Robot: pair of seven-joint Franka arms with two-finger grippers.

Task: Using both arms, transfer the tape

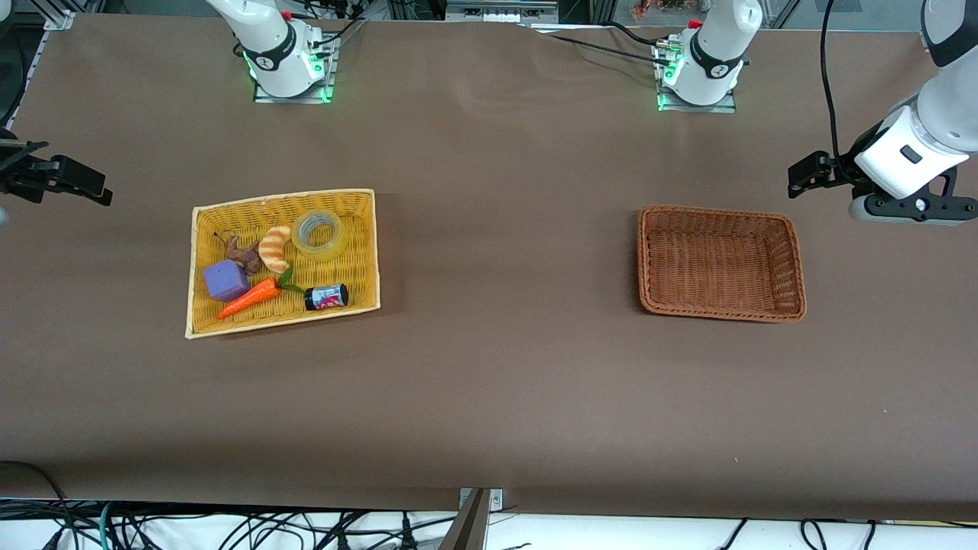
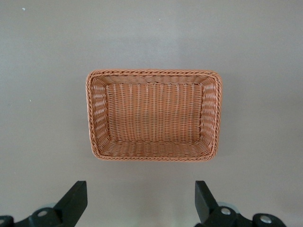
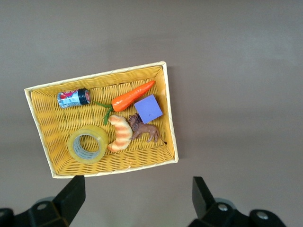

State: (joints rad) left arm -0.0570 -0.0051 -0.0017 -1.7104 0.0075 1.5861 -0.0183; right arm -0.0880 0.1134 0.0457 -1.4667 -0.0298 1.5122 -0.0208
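2 baskets sit well apart on the worktop: the tape [image 1: 320, 234] lies in the yellow basket [image 1: 200, 305], the brown basket [image 1: 795, 260] waits; right gripper [image 3: 137, 201] and left gripper [image 2: 141, 201] hover, jaws apart, ready for a handover

We find no legible text: the label on the small can [image 1: 326, 296] in the yellow basket [image 1: 359, 200] cannot be read.
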